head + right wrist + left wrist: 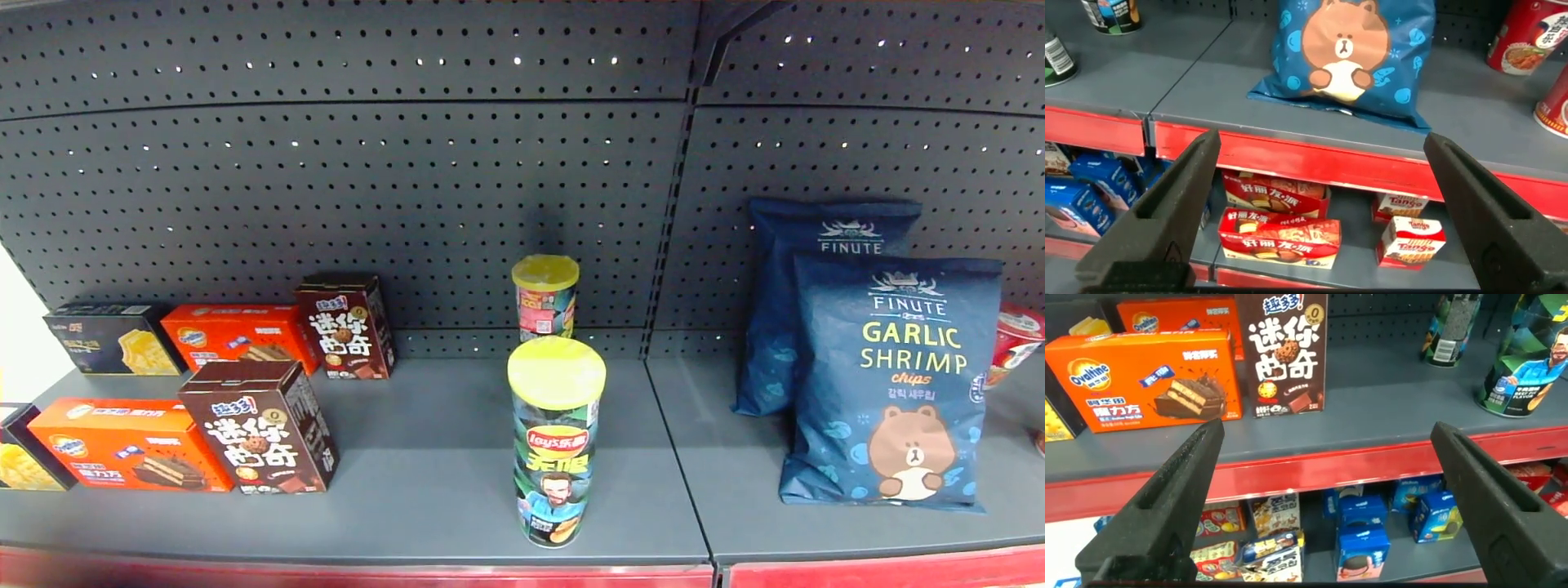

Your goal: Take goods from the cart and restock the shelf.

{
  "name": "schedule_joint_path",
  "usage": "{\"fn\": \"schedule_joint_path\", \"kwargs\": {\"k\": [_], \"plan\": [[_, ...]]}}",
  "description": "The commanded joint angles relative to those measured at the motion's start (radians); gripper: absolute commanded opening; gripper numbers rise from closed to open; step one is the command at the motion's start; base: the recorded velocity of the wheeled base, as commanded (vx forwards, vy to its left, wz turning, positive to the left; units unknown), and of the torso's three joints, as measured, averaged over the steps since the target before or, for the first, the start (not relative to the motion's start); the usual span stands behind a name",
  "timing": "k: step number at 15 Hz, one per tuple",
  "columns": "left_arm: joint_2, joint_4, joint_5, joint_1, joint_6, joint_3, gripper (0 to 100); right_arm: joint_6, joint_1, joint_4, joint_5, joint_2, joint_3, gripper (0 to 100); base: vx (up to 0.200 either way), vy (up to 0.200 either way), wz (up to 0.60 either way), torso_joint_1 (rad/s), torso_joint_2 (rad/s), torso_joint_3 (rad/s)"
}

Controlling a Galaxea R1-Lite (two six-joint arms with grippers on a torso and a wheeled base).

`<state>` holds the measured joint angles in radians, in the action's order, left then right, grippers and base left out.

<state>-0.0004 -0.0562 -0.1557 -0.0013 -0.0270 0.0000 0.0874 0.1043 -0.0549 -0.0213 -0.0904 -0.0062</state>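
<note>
Looking at a grey shelf [424,482] with a red front edge [326,576], already partly stocked. Got 2 yellow-lidded chip cans upright around the middle: front can [556,441] close to the edge, back can [544,296] straight behind it near the pegboard wall [408,188].

Over on the left, seeing boxes in 2 rows. Up front, a front brown box [261,429] touching a front orange box [122,445], plus a dark box with yellow on it [20,453] cut off at the frame edge. Behind those, a back brown box [347,327], a back orange box [237,335] and a second dark box [110,339], side by side along the wall.

On the right, 2 blue chip bags standing up: front bag [894,384] partly covering the back bag [816,245], with a red noodle cup [1016,339] peeking out just beside them.

Catching the left gripper [1327,433] spread wide with nothing between the fingers, hanging out in front of the red front edge, facing the stretch between the front brown box and the front can. Same deal for the right gripper [1321,140]: spread wide, empty, out in front of the edge and lined up with the front bag.

Also spotting a lower level underneath with blue snack boxes [1360,531] and red boxes [1278,233].
</note>
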Motion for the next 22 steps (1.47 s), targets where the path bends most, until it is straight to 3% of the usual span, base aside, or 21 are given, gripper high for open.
{"fn": "schedule_joint_path", "kwargs": {"k": [1, 5, 7, 22], "plan": [[0.0, -0.001, -0.001, 0.0, 0.001, 0.0, 100, 0.0, 0.0, 0.0, 0.0, -0.002, 0.0, 100, 0.0, 0.0, 0.0, 0.0, 0.0, 0.0], [0.0, -0.001, -0.002, 0.0, 0.001, 0.0, 100, 0.043, 0.0, 0.0, 0.0, -0.002, 0.0, 100, 0.0, 0.0, 0.0, 0.0, 0.0, 0.0], [0.0, -0.001, -0.002, 0.0, -0.001, 0.0, 100, 0.04, 0.0, -0.002, 0.003, -0.002, 0.0, 100, 0.0, 0.0, 0.6, 0.007, 0.0, 0.002], [0.0, -0.001, -0.002, 0.0, -0.001, 0.0, 100, 0.035, 0.0, 0.0, 0.003, -0.002, 0.0, 100, 0.0, 0.0, 0.0, 0.0, 0.0, 0.0]]}}
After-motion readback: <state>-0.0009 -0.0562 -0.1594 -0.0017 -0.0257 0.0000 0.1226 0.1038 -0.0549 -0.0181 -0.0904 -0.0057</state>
